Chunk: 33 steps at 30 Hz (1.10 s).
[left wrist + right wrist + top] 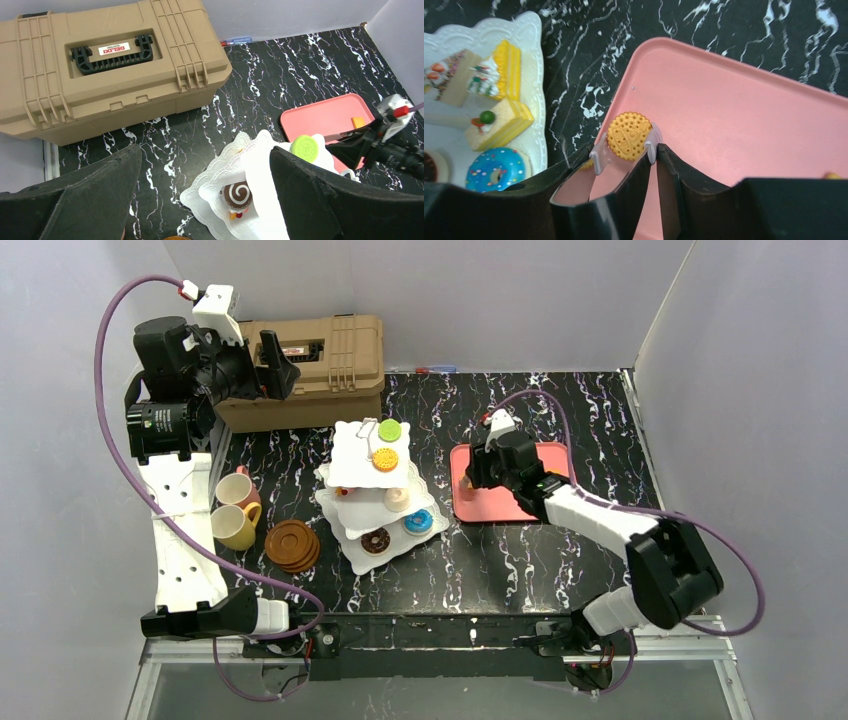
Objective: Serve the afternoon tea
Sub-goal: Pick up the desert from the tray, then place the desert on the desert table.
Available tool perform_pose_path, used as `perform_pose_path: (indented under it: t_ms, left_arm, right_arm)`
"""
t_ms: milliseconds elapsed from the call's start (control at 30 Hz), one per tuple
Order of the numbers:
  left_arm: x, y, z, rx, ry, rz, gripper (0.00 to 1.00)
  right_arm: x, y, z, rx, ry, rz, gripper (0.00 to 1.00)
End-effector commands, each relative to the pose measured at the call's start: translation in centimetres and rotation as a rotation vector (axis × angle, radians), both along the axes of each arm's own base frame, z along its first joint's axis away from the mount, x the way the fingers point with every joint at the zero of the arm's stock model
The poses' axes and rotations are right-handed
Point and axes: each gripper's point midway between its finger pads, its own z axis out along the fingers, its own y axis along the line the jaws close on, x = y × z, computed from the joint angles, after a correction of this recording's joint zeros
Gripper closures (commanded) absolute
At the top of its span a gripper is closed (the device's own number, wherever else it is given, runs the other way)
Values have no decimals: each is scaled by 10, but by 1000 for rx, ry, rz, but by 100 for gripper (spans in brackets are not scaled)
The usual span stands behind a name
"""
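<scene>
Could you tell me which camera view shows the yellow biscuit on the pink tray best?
The right wrist view: the yellow biscuit sits central, flanked by the right gripper. In top external the gripper hides it; left wrist shows no clear sign of it.

Light is bright, even and diffuse, coming from overhead; the pale walls bounce it back. The black marbled desk (520, 570) carries a soft sheen with no hard glare, and shadows on it are hard to read. The tiered stand (355, 465) runs slightly washed out.

Top view: sharp throughout.

Left wrist view: left fingers (320, 200) dark and out of focus; tan case (50, 75) crisp.

Right wrist view: right fingers (599, 215) blurred and underexposed, with a thin highlight along their edges. The biscuit (628, 135) and pink tray (734, 110) are sharp and strongly coloured.
</scene>
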Motion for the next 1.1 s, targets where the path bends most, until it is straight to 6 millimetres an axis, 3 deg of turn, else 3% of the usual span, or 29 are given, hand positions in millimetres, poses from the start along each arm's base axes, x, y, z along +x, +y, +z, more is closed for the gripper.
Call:
perform_pose_path:
  t_ms: [0, 233, 467, 833, 1067]
  left_arm:
    - [-4, -1, 6, 0, -19, -11, 2]
    - [-4, -1, 6, 2, -20, -9, 2]
    - [-3, -1, 4, -4, -17, -10, 2]
    - [-4, -2, 4, -6, -17, -10, 2]
    - [-4, -2, 4, -13, -14, -11, 2]
  right_arm:
    - [2, 2, 88, 71, -154, 2, 73]
    - [-42, 20, 177, 130, -227, 101, 74]
    - [-95, 41, 241, 214, -270, 210, 74]
    - [-153, 103, 299, 344, -289, 432, 75]
    - [-165, 156, 312, 394, -321, 530, 75]
